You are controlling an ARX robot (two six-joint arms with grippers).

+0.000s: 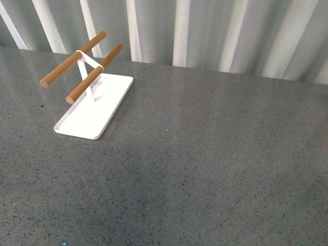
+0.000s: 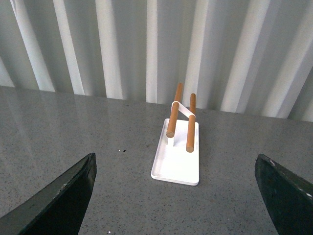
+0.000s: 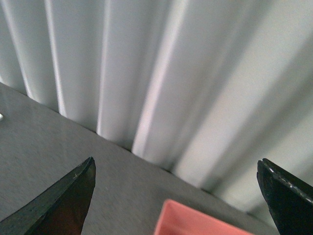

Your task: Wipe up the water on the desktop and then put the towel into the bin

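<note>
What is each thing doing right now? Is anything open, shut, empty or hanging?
Left claw: open, holding nothing.
Right claw: open, holding nothing.
White tray: flat on the desktop, nothing lying in it.
Wooden bars: both bare, nothing hanging on them.
Desktop: dry-looking, no puddle I can make out.
Pink container: only a corner shows, so I cannot tell what is inside.
Towel: not in any picture.

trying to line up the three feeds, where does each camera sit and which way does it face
Front view: on the robot's body, looking down across the desktop at the white rack; no arm shows.
Left wrist view: on the left arm, facing the rack and curtain; left gripper open.
Right wrist view: on the right arm, facing curtain and a pink edge; right gripper open.
Shared: front and left wrist views both show the rack.
</note>
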